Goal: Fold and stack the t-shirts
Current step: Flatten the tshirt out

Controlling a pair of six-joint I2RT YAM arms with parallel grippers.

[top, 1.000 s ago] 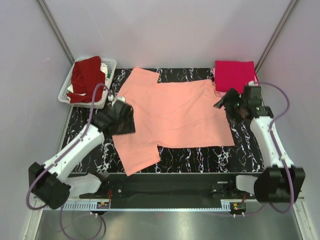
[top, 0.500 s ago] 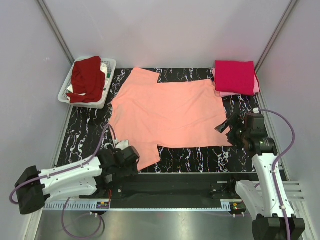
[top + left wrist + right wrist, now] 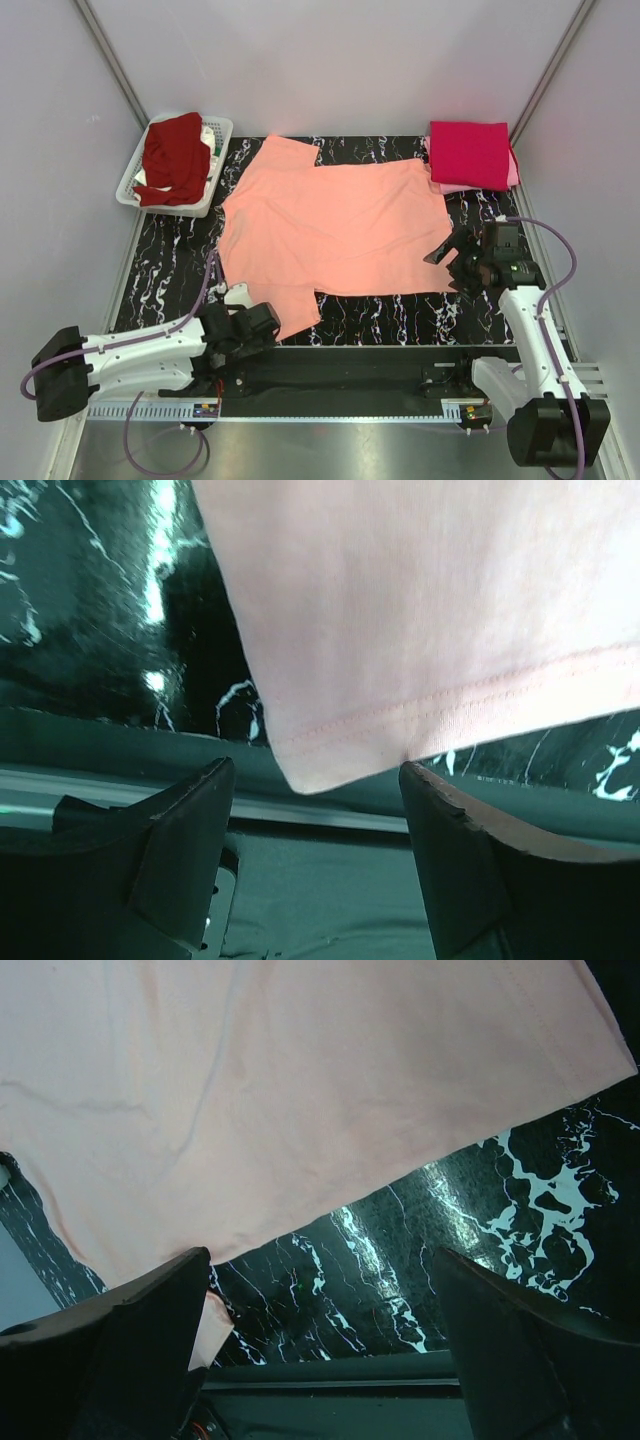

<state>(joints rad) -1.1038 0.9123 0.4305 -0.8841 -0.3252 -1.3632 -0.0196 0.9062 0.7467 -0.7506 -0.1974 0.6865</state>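
Pale grey walls (image 3: 330, 60) close in a black, white-veined table (image 3: 165, 270); entries run left to right across the overhead view

1. White basket (image 3: 128, 190), upper left, at the table's far left corner. Holds the dark maroon t-shirt (image 3: 172, 155), unfolded, heaped and draped over the near rim

2. Left tool (image 3: 262, 322), lower left, low at the table's near edge, just beside the tip of the nearer sleeve of the salmon-peach t-shirt (image 3: 340, 230). In the wrist view its two dark fingers (image 3: 170, 850) stand apart. The sleeve's stitched corner lies over the gap between them, unpinched. Whether either finger touches the cloth cannot be told

3. Salmon-peach t-shirt, centre, spread flat on the table and not folded. One sleeve points to the upper left, toward the basket, and the other to the lower left, toward the left tool. The bottom hem forms the right-hand edge. A few soft creases show and the cloth is otherwise smooth

4. Right tool (image 3: 445, 248), right of centre, at the lower right corner of the salmon-peach t-shirt. In the wrist view the fingers (image 3: 110, 1360) are spread wide with nothing between them. Bare table fills the gap, and the shirt's straight side edge crosses just beyond the fingertips

5. Crimson t-shirt (image 3: 468, 152), upper right, folded to a neat rectangle at the table's far right corner. It rests on the light pink t-shirt (image 3: 452, 188), of which only a thin strip shows along the near and right edges. This stack lies just beside the salmon-peach t-shirt's upper right corner
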